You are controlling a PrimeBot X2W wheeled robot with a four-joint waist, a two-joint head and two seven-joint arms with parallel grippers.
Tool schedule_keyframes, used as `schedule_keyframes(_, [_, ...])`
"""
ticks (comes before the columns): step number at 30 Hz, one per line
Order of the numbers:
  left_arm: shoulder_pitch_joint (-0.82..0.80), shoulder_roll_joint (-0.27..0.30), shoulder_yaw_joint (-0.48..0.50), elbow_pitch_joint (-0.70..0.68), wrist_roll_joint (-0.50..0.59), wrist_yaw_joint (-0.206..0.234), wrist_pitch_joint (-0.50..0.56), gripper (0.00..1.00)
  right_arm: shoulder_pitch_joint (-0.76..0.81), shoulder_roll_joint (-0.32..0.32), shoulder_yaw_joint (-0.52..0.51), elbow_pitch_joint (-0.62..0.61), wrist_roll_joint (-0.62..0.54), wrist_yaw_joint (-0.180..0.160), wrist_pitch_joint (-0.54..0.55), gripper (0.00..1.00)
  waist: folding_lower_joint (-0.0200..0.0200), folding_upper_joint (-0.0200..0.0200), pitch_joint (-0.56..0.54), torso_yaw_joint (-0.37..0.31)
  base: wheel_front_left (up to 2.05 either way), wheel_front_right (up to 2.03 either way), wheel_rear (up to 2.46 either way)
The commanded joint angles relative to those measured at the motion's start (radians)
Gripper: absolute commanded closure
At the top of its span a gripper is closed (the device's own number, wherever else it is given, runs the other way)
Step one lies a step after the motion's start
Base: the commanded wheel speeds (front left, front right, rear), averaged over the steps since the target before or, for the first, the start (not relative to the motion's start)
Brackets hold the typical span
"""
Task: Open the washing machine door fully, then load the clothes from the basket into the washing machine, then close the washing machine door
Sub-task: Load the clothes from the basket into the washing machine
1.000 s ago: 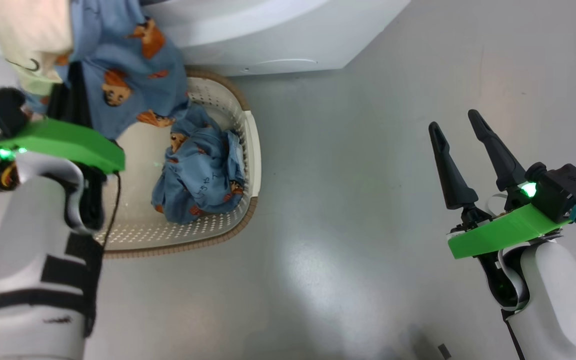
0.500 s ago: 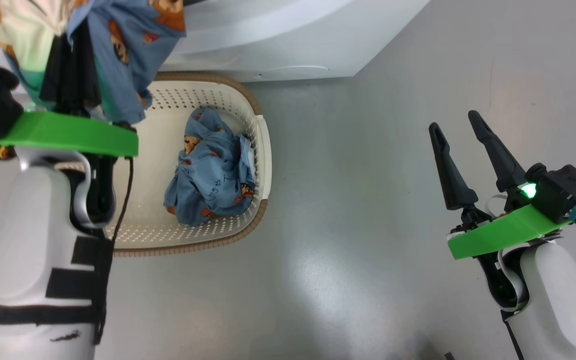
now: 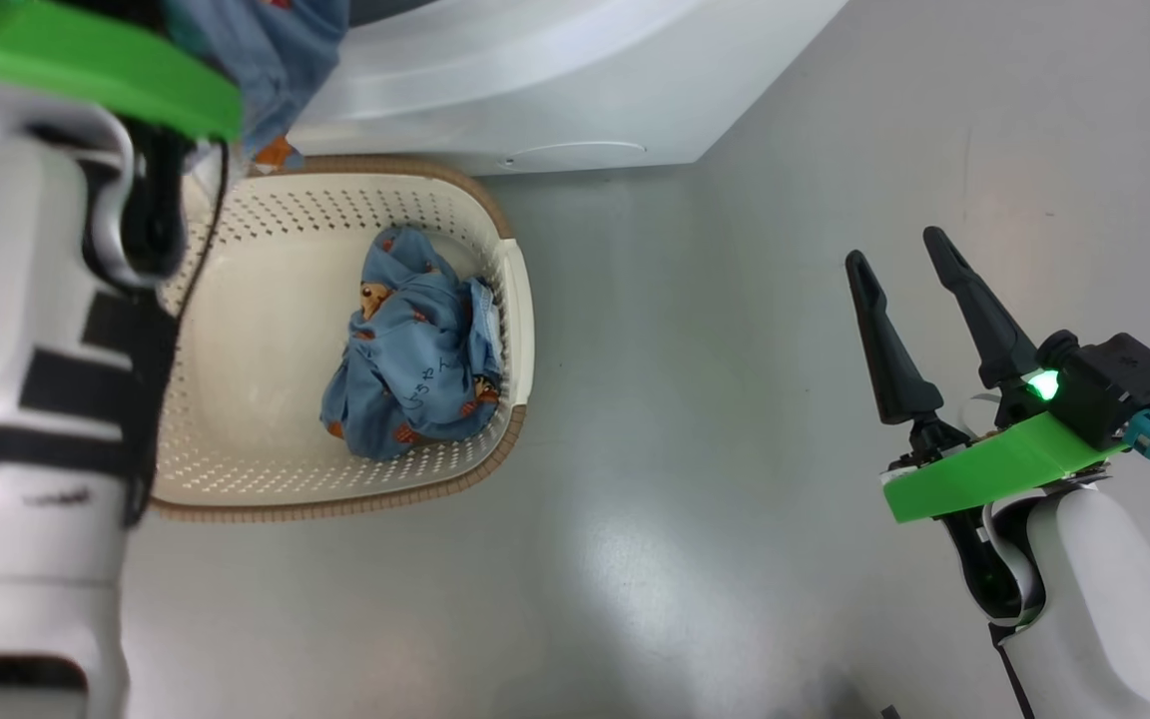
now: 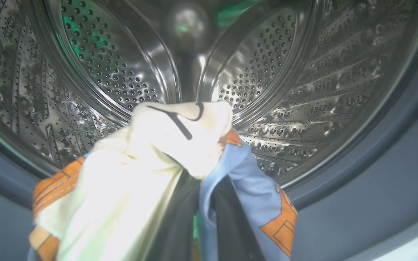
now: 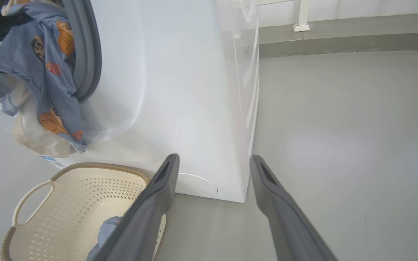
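Loading one garment through the machine's mouth, shown near to far. Nearest, at the right, the right gripper (image 3: 894,252) hangs over bare floor (image 3: 715,419), its two dark fingers spread wide with nothing between them. To the left, the basket (image 3: 335,506) stands on the floor just before the washing machine (image 3: 535,90), and a crumpled blue bundle (image 3: 415,369) of the clothes lies against its right wall. Beyond, the left gripper (image 4: 203,190) is pressed together on a blue-and-cream garment (image 4: 147,170), held at the grey-blue gasket (image 4: 394,156) with the steel drum (image 4: 296,83) open behind. In the right wrist view the cloth's tail drapes down outside the opening, over the white front. The step is probably best done by carrying the pinch past the gasket and low into the drum before letting go, so that the hanging tail follows inside rather than catching on the rubber lip. A release at the threshold would likely let the cloth slide back out. Writing: the bundle in the basket bears a short line of dark script, too small to read. The cream cloth shows a dark curved stroke, not a legible word. An edge of a blue label (image 5: 51,160) peeps out beneath the hanging cloth at the machine's lower front, its text unreadable.
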State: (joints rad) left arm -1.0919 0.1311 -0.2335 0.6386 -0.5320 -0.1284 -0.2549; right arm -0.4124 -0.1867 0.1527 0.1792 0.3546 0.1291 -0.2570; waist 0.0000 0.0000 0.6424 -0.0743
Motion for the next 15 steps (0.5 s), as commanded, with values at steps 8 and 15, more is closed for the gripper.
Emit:
schedule_keyframes(8, [-0.247,0.076,-0.090,0.222,-0.060,-0.002,0.011,1.00,0.021,0.014,0.041,-0.016,0.003,0.002,-0.005,0.00,0.0000,0.0000,0.007,-0.028,0.00,0.00,0.00])
schedule_keyframes(15, [-0.385,0.109,-0.104,0.239,0.004,-0.002,-0.006,1.00,0.010,0.023,0.055,-0.015,0.006,0.002,-0.005,0.00,0.0000,0.0000,0.021,-0.052,0.00,0.00,0.00])
